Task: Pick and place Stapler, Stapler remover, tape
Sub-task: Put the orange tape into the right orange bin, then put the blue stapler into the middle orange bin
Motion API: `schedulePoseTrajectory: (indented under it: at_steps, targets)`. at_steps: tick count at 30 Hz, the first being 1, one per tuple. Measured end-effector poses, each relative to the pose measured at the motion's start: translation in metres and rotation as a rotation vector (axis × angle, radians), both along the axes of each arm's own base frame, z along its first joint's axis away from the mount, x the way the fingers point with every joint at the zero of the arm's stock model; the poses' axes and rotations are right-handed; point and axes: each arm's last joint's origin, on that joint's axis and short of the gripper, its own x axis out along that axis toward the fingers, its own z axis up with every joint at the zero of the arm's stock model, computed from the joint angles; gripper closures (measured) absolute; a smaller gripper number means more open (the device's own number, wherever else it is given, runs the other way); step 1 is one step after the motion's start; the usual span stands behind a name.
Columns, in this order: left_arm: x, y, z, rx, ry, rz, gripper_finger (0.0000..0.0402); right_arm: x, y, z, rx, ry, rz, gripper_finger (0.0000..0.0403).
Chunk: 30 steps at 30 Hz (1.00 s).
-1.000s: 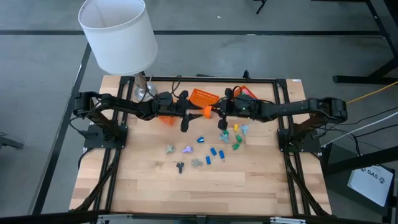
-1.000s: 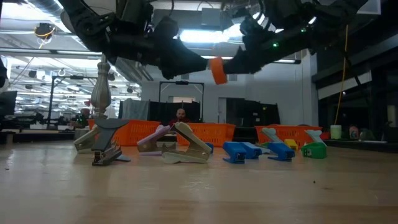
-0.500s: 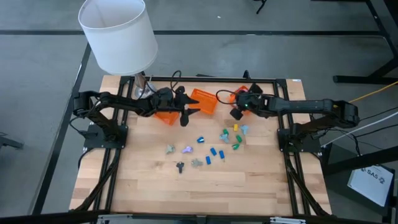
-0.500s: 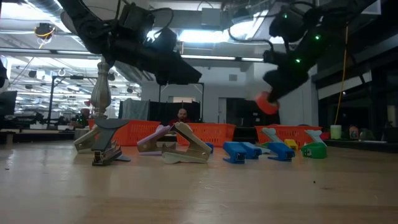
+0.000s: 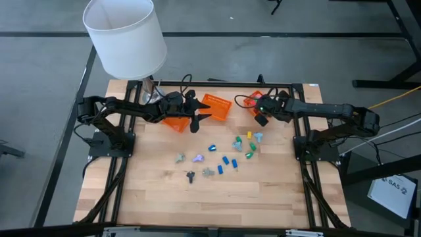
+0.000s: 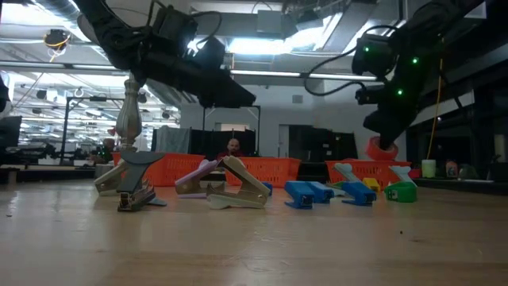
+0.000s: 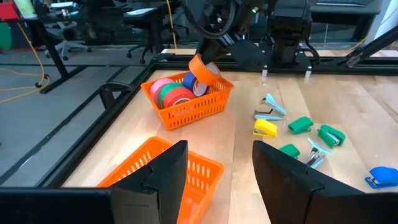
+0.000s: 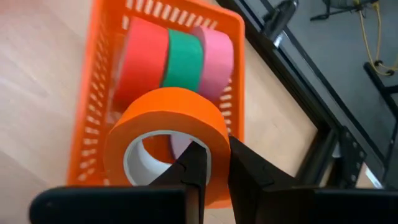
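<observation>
Two arms over a wooden tabletop (image 5: 164,197) (workshop beyond). Right end effector (image 8: 210,163) pinches the orange tape (image 8: 166,134) above a basket (image 8: 99,93); left end effector (image 7: 214,171) is spread, empty. Both wrist views show the rolls inside.

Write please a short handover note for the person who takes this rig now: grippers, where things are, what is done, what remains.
Right gripper: shut on the orange tape roll, held above the tape basket.
Left gripper: open, empty, over the near basket.
Done: red, green, pink and blue rolls lie in the tape basket.
Left: release the orange roll; staplers and removers lie loose on the table.
</observation>
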Motion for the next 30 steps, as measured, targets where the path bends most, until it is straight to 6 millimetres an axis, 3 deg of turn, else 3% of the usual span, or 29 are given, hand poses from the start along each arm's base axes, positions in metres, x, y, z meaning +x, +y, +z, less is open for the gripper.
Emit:
schedulePoseTrajectory:
  at_steps: [6, 23, 30]
  targets:
    - [-0.0005, -0.0003, -0.0021, -0.008, 0.021, 0.0, 0.0225, -0.0045, -0.0061, -0.0005, 0.004, 0.028, -0.014, 0.0346]
    - [-0.001, -0.0005, -0.0038, -0.015, 0.039, 0.0, 0.0225, -0.0057, -0.0113, -0.0001, 0.001, 0.014, -0.034, 0.0232]
    - [-0.0008, -0.0008, -0.0038, -0.015, 0.039, -0.002, 0.0223, -0.0041, -0.0091, -0.0015, 0.089, -0.026, 0.003, 0.0215]
